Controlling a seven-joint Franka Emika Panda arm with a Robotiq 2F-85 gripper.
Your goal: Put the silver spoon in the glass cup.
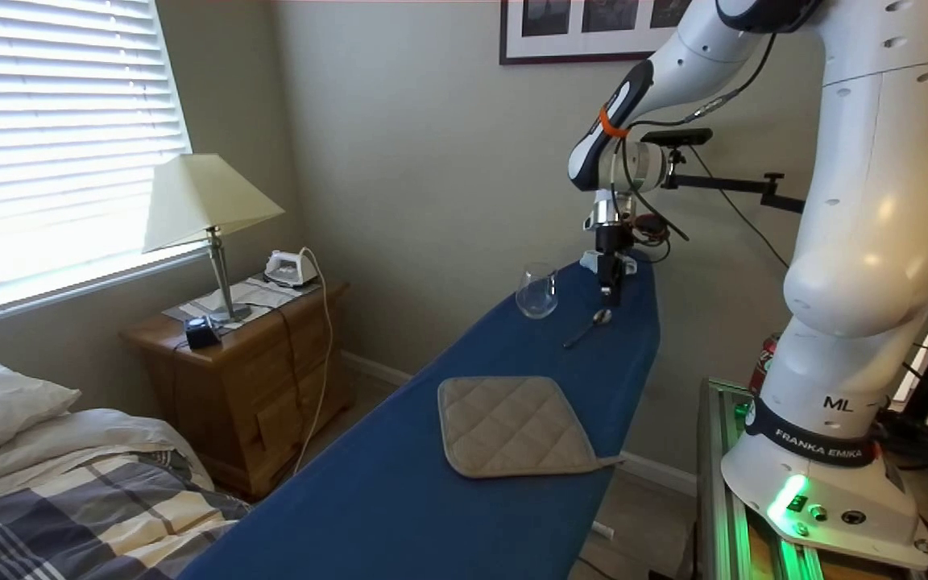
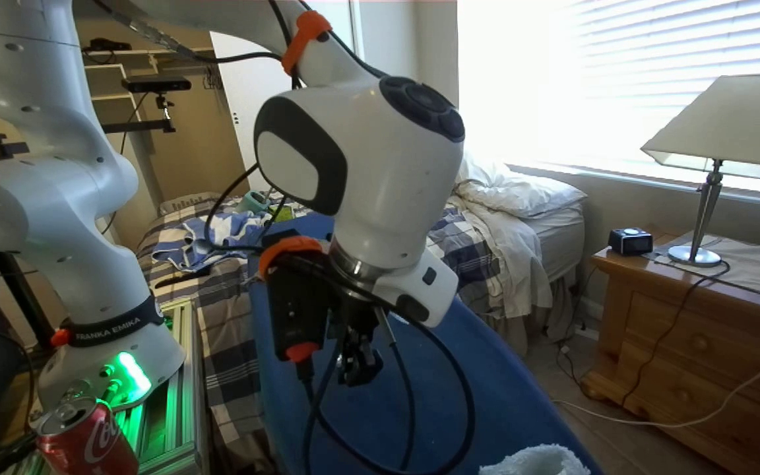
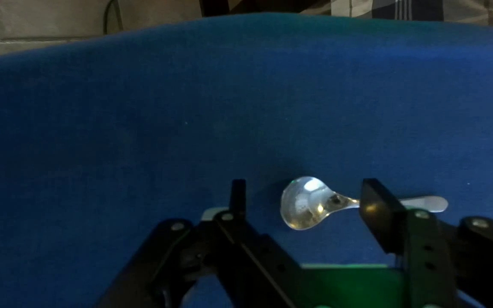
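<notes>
The silver spoon [image 1: 602, 316] lies on the blue board, its bowl nearly under the gripper and its handle pointing toward the pad in an exterior view. In the wrist view the spoon's bowl [image 3: 304, 203] shows between the fingers; the right finger covers part of the handle. My gripper [image 1: 611, 296] is open and empty, above the spoon's bowl end; its open fingers also show in the wrist view [image 3: 303, 192]. In an exterior view the gripper [image 2: 360, 371] hangs over the board. The clear glass cup [image 1: 537, 300] stands beside the spoon near the board's edge. It is out of the wrist view.
The blue ironing board [image 1: 399, 499] narrows toward the far wall. A tan quilted pad [image 1: 512, 427] lies on it. A pale whitish lump [image 2: 535, 462] sits near the board's narrow end, partly behind the gripper in an exterior view [image 1: 589, 261]. A nightstand [image 1: 230, 387] with a lamp stands beside it.
</notes>
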